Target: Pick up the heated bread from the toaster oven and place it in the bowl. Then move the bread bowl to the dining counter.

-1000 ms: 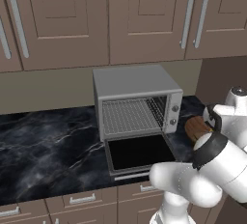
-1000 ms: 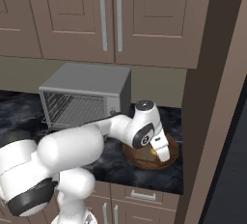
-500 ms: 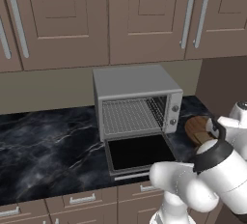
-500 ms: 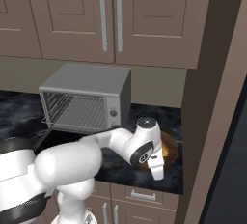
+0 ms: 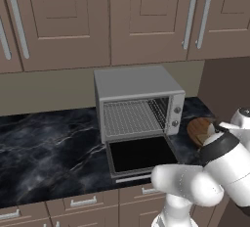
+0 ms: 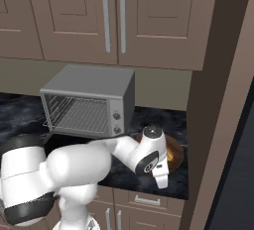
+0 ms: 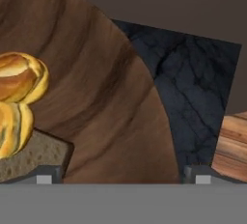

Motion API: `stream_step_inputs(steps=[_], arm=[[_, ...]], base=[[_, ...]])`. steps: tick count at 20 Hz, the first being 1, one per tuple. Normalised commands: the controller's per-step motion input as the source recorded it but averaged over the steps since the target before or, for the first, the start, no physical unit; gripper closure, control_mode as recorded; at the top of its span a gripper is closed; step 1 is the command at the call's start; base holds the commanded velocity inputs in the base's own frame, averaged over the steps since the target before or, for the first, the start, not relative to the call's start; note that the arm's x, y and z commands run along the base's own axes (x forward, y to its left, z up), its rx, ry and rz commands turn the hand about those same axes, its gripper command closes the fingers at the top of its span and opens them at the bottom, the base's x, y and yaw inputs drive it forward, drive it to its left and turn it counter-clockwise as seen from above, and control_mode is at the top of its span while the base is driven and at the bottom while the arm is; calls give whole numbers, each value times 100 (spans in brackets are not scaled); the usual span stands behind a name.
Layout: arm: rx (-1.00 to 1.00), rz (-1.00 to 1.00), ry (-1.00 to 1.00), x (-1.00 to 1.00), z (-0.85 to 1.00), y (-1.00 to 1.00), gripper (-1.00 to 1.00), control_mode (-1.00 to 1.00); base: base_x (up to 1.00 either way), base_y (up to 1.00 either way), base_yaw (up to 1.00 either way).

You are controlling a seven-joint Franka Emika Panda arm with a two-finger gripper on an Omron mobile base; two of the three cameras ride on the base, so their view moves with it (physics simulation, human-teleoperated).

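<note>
A kitchen: taupe wall cabinets, black marble counter, countertop toaster oven

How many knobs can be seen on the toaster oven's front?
2. The upper knob and the lower knob sit stacked on the toaster oven's right front panel, beside the rack opening. None appear hidden.

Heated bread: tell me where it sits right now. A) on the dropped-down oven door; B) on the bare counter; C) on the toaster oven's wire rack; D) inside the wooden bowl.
D: the hand view shows the heated bread lying on the brown inner surface of the bowl, beside a tan patch, while the toaster oven rack and open door are bare.
</note>
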Motion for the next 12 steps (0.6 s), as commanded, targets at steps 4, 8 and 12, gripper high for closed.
stream_step_inputs(steps=[4, 8, 12], arm=[[0, 0, 0, 18, -31, 0, -100, -100], [1, 0, 0, 8, -28, 0, 100, -100], [0, 0, -2, 0, -6, 0, 100, -100]], base=[[0, 0, 0], [0, 0, 0], [0, 0, 0]])
